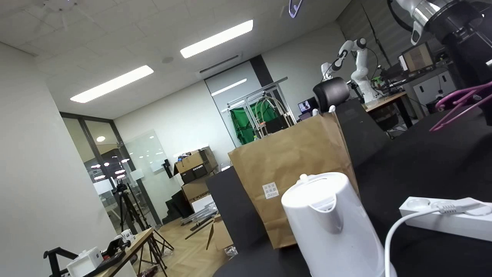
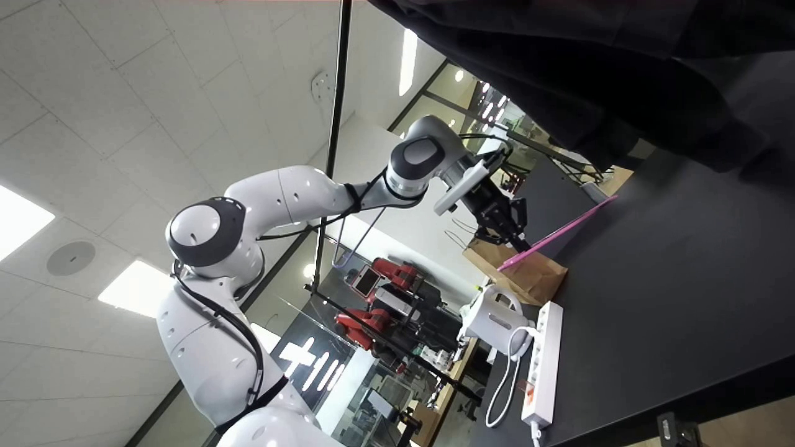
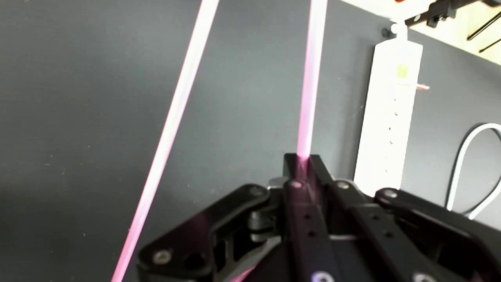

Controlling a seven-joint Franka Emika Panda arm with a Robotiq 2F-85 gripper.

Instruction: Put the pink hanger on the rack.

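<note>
A: Where was the pink hanger [image 2: 566, 228]?

B: In the gripper [image 3: 303, 162], held over a black tabletop [image 2: 652, 261]. In an exterior view it showed edge-on, a slim magenta line slanting from upper right to lower left. In both exterior views it was clear of the white kettle [image 1: 338, 231].

A: How did the jaws stand?

B: Closed around one bar of the hanger, pinching it between them. In the wrist view that bar ran upward and out of the top edge. A second bar slanted past on the left, apart from the jaws.

A: Did any part of the hanger touch the table?

B: I could not tell from those angles.

A: What carried the gripper?

B: A jointed white arm [image 2: 304, 195], rising from the lower left of an exterior view. Behind it ran a black pole [image 2: 338, 93], and near that was a purple hanger [image 2: 338, 264], its upper part hidden by the arm.

A: And around the kettle?

B: A brown paper bag [image 1: 284, 161] stood just behind it in an exterior view. Near the kettle lay a white power strip [image 3: 385, 129], with a white cable [image 1: 388, 250] plugged into it. Farther back, another white robot arm [image 1: 361, 75] stood on a wooden-topped desk [image 1: 386, 101].
</note>
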